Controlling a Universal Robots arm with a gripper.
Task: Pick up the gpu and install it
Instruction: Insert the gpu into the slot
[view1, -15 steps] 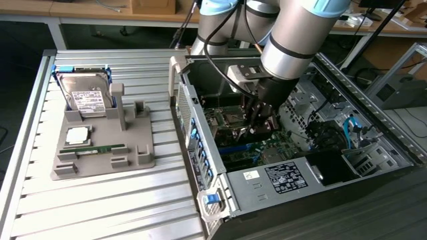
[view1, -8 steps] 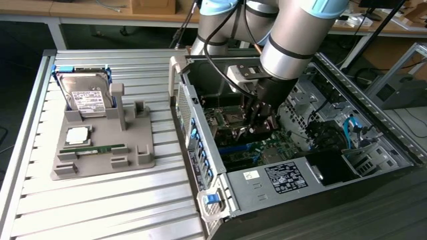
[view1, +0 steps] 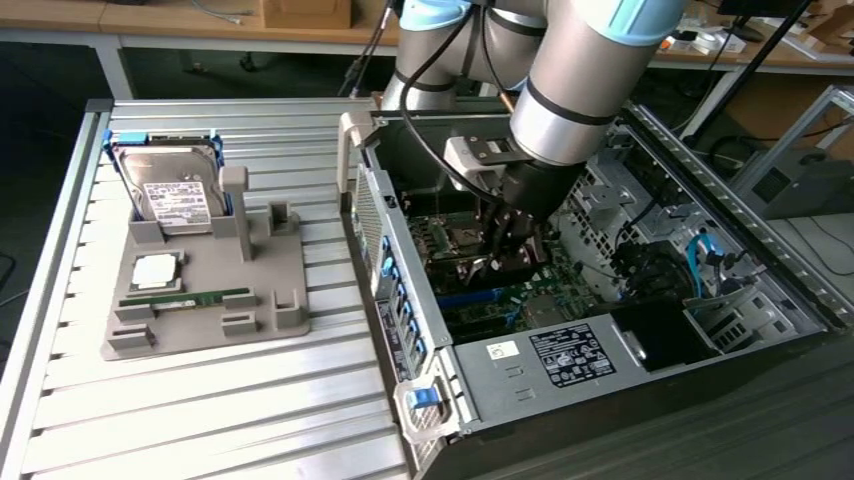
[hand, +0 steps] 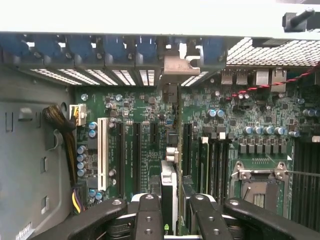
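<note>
My gripper (view1: 499, 256) is down inside the open computer case (view1: 400, 300), just above the green motherboard (view1: 541, 300). In the wrist view the gpu (hand: 169, 181) appears edge-on as a thin upright card between the two black fingers (hand: 149, 216), and the gripper (hand: 175, 220) is shut on it. The card's silvery bracket end (hand: 175, 66) reaches the case's rear slot openings. The card stands over the motherboard's expansion slots, beside a long black slot (hand: 136, 155). I cannot tell whether its lower edge sits in a slot.
A white slot (hand: 103, 152), memory slots (hand: 212, 165) and the processor socket (hand: 257, 185) lie around the card. Outside the case, a grey fixture (view1: 200, 300) on the slatted table holds a hard drive (view1: 174, 195), a processor chip (view1: 156, 268) and a green memory stick (view1: 187, 297).
</note>
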